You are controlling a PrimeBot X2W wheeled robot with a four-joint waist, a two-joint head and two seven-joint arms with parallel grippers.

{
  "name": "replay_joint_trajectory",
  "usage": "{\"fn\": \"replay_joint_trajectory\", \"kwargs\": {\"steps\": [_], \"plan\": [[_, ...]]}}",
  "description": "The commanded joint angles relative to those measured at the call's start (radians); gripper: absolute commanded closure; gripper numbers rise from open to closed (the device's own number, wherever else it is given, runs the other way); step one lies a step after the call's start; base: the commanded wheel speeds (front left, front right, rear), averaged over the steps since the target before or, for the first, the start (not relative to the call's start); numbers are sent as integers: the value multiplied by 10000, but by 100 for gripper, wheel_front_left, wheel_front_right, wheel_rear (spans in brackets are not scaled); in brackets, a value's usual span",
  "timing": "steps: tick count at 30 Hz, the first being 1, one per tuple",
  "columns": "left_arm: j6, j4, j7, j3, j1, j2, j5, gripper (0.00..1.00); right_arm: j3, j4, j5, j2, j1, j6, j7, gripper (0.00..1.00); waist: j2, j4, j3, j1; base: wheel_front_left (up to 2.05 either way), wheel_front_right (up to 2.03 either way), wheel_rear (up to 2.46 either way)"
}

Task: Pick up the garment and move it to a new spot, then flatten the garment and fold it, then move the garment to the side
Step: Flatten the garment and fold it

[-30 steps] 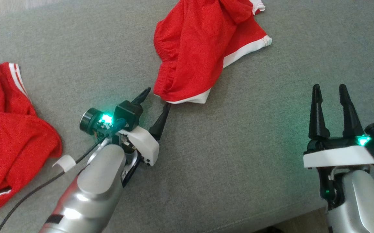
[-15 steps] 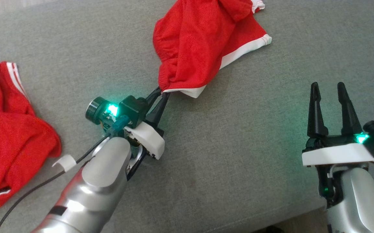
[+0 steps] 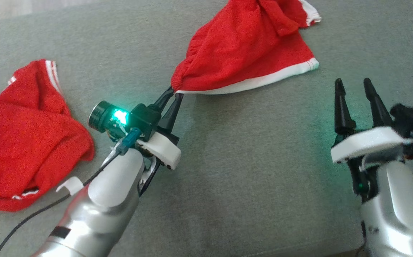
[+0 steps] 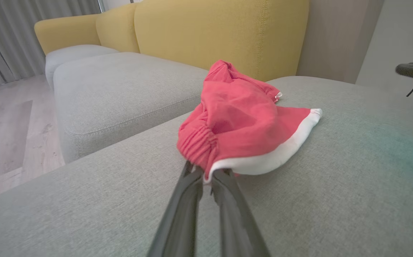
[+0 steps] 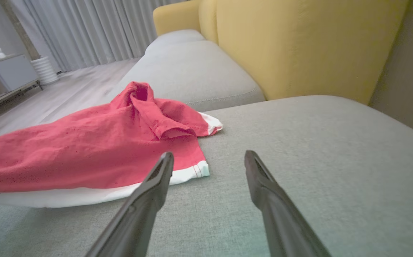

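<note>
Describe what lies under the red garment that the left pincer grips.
The grey sofa cushion shows around the red garment, which rests on it. The left pincer is shut on its near corner. Anything beneath the bunched cloth is covered.

Two red garments lie on the sofa (image 3: 263, 160): the far garment (image 3: 249, 53) and the near garment (image 3: 28, 142). Two tools: the left tool (image 3: 176, 92) and the right tool (image 3: 352, 82), each with two dark fingers (image 3: 339, 103). There is one black cable (image 3: 24, 221). The left wrist view shows three grey seats (image 4: 120, 89) and three yellow backs (image 4: 220, 32).
</note>
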Motion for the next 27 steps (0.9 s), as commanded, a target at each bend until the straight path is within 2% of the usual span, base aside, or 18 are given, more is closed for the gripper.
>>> {"fn": "replay_joint_trajectory", "kwargs": {"steps": [1, 4, 7, 14, 20, 21, 23, 24, 27], "plan": [[133, -388, -115, 279, -167, 226, 109, 100, 34, 220, 82, -45, -607, -7, 343, 0, 0, 233, 40, 1, 0, 0, 0], [178, -524, -118, 179, -145, 180, 203, 100, -174, 1400, 414, -45, -1356, -7, 901, 0, 0, 445, 113, 1, 0, 0, 0], [215, -662, -119, 84, -153, 110, 281, 100, -373, 2613, 199, -45, -2126, -7, 1078, 0, 0, 626, 222, 1, 0, 0, 0], [220, -867, -121, -25, -180, 4, 335, 100, -528, 4976, 35, -45, -3542, -7, 658, 0, 0, 923, 402, 1, 0, 0, 0], [195, -880, -121, -106, -173, -23, 365, 100, -449, 6300, -409, -45, -4126, -7, 409, 0, 0, 992, 432, 1, 0, 0, 0], [192, -874, -121, -124, -175, -26, 374, 100, -393, 6521, -485, -45, -4218, -7, 382, 9, 0, 995, 437, 1, 0, 0, 0], [187, -849, -121, -162, -186, -29, 402, 100, -163, 6922, -523, -45, -4385, -7, 356, 80, 0, 997, 430, 1, 0, 0, 0], [192, -830, -121, -172, -185, -22, 410, 100, -73, 7057, -537, -45, -4466, -7, 271, 100, 0, 978, 415, 1, 0, 0, 0], [218, -743, -121, -191, -161, 20, 428, 100, -179, 7309, -870, -45, -4717, -7, -91, 100, 0, 897, 353, 1, 0, 0, 0]]}}
